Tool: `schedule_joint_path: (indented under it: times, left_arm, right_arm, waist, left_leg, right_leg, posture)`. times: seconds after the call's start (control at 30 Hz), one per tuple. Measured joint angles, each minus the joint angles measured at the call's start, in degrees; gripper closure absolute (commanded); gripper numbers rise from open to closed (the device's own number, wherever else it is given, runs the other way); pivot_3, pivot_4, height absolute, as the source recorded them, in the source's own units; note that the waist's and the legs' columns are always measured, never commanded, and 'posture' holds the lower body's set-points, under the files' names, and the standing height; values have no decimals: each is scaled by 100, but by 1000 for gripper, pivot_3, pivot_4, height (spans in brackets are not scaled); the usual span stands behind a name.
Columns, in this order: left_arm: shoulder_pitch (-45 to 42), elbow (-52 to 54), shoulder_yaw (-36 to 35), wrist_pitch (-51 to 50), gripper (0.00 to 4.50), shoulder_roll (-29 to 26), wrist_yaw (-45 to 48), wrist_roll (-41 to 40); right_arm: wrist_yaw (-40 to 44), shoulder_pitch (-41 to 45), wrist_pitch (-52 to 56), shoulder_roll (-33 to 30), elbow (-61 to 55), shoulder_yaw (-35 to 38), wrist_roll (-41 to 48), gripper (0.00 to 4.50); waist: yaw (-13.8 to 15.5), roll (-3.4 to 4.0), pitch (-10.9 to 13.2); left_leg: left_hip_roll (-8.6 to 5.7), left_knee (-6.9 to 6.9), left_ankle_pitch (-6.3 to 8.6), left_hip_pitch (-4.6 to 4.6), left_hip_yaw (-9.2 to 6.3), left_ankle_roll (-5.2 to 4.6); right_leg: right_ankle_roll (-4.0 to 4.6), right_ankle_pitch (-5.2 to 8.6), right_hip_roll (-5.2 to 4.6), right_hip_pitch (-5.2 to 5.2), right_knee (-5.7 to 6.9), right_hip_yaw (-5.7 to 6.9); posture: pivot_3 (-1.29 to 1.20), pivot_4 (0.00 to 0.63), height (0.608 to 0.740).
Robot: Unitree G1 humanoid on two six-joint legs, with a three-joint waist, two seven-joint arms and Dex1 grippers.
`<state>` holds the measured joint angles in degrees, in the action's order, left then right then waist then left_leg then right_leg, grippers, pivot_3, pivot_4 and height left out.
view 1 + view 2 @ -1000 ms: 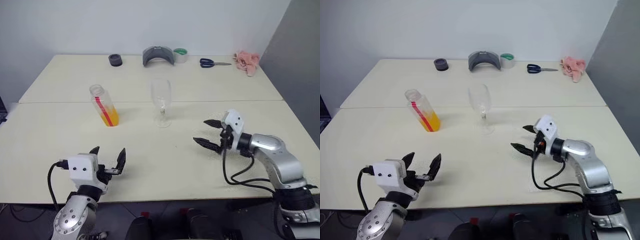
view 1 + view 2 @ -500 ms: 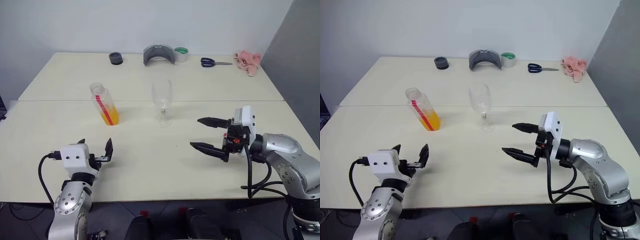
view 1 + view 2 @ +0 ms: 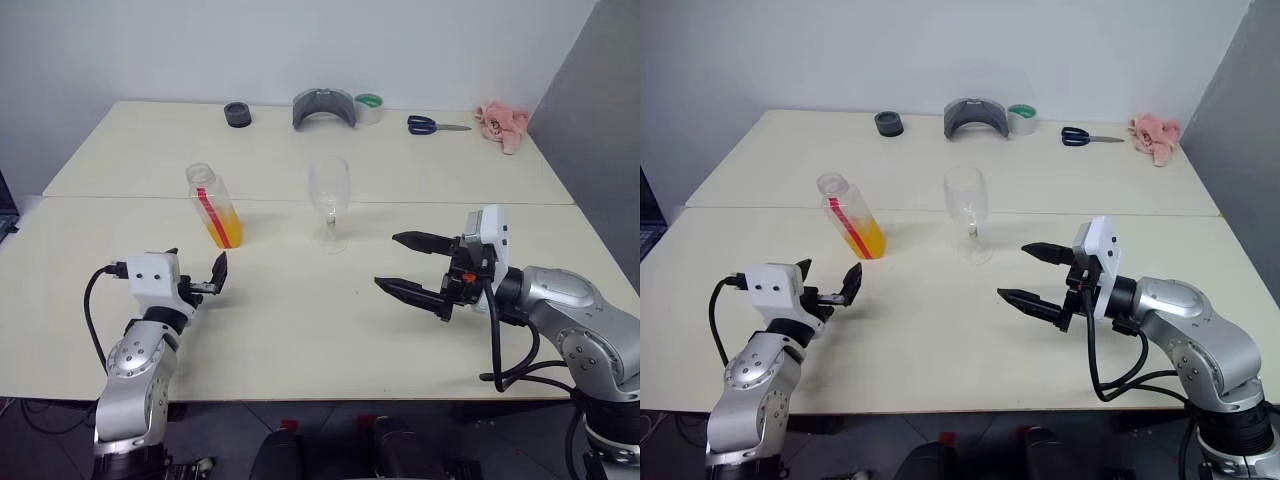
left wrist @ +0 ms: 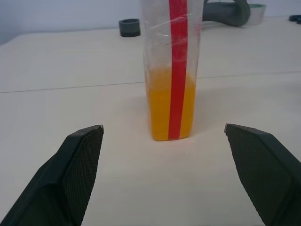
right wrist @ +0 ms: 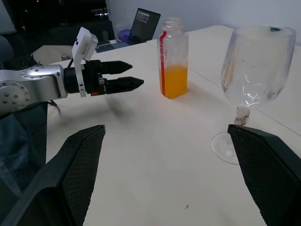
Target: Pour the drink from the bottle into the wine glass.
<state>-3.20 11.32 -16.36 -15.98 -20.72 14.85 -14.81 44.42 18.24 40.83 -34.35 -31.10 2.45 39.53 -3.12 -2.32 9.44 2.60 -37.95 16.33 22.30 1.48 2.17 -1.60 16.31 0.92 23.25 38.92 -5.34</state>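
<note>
The bottle (image 3: 212,205) stands upright and uncapped on the left half of the table, with the orange drink (image 3: 223,234) filling its lower part. The empty wine glass (image 3: 329,198) stands to its right, near the middle. My left gripper (image 3: 196,272) is open and level, pointing at the bottle from a short way in front of it. In the left wrist view the bottle (image 4: 173,70) stands beyond and between the spread fingers (image 4: 77,162), untouched. My right gripper (image 3: 387,261) is open, held above the table to the front right of the glass, pointing left.
Along the far edge lie a black round piece (image 3: 237,113), a grey curved piece (image 3: 324,106), a tape roll (image 3: 369,107), scissors (image 3: 430,125) and a pink cloth (image 3: 503,122). A seam (image 3: 470,203) between two tabletops runs behind the bottle and glass.
My left gripper has moved forward toward the bottle. My right gripper rose higher above the table early in the second, then held still. Bottle and glass have not moved.
</note>
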Motion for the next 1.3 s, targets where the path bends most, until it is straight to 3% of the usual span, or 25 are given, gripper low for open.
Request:
schedule_joint_path:
  times: [0.9,1.3]
  left_arm:
    - [-1761,-2226,242,792,0,-143,335,287]
    - [-2951,-4230,320,1872,0,-136,312,605]
  right_arm:
    - [-557,-92,9,-71,-146,22,-6,48]
    - [-715,14,110,-72,-173,24,0,48]
  waist:
    - [60,-1,0]
    - [132,-1,0]
  left_leg:
    - [-2,-6,-1,16,-16,1]
    - [-7,-12,-1,31,-27,1]
  right_leg:
    - [0,-1,-4,3,1,15]
    - [1,-2,-6,8,0,31]
  posture:
    - [0,150,740]
    - [0,150,740]
